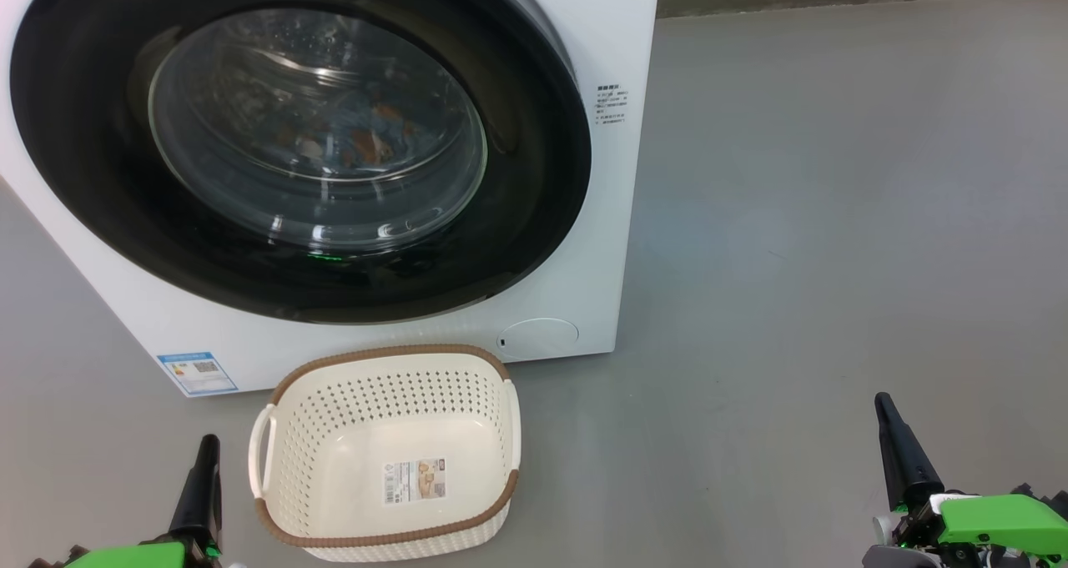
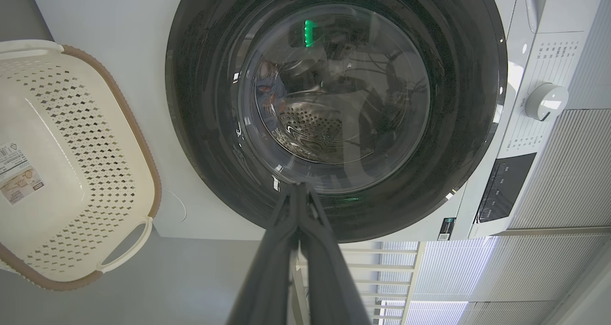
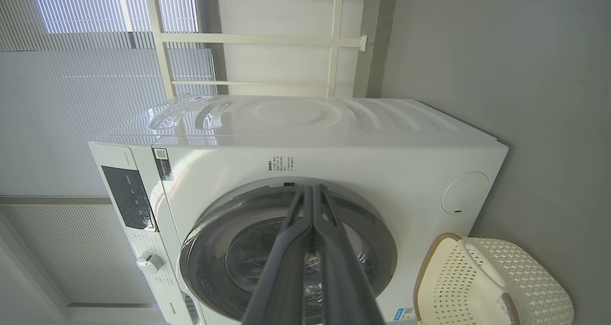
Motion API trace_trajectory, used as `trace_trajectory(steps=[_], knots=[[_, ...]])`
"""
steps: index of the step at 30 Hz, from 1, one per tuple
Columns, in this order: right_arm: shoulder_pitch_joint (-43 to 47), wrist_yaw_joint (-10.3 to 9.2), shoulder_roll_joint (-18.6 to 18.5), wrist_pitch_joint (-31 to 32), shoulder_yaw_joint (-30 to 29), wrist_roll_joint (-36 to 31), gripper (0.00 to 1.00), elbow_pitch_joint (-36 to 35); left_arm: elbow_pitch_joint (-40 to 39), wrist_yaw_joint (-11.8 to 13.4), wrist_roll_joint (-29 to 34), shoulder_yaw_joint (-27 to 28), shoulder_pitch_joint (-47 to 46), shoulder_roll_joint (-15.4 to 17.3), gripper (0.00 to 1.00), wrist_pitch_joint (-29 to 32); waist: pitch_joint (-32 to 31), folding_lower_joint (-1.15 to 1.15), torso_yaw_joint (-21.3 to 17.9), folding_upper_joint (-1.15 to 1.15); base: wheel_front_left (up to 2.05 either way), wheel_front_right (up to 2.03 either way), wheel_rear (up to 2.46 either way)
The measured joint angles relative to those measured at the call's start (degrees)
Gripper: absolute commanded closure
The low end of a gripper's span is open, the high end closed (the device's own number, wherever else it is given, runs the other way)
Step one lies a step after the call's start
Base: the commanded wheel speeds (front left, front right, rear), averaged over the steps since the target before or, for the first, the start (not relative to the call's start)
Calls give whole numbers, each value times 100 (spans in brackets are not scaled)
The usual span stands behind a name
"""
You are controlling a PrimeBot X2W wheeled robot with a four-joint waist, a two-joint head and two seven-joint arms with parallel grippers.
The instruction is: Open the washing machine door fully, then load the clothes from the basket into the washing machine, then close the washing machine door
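The white washing machine (image 1: pixel 617 51) stands with its round black door (image 1: pixel 534 159) shut flat against the front. Behind the glass window lie the clothes (image 1: pixel 367 138), blue fabric with orange-brown prints. On the floor in front sits the cream basket (image 1: pixel 388 389) with a brown rim, holding nothing but its label sticker. My left gripper (image 1: pixel 207 443) is shut at the lower left, just left of the basket. My right gripper (image 1: pixel 883 403) is shut at the lower right, well away from the machine. In the left wrist view the shut fingers (image 2: pixel 298 191) point at the door (image 2: pixel 200 77) with the basket (image 2: pixel 81 139) at left.
Grey floor (image 1: pixel 834 218) stretches to the right of the machine, with a wall base at the back. The right wrist view shows the machine (image 3: pixel 334 120), its control panel (image 3: pixel 126 196) and knob (image 3: pixel 149 262), the basket (image 3: pixel 501 282) and window blinds behind.
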Motion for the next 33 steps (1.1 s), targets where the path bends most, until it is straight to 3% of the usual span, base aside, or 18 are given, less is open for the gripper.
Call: trace_trajectory(steps=[33], knots=[[0,0,0,0,0,0,100,0,0,0,0,0,0,0,100,0,0,0,0,0,0,0,0]])
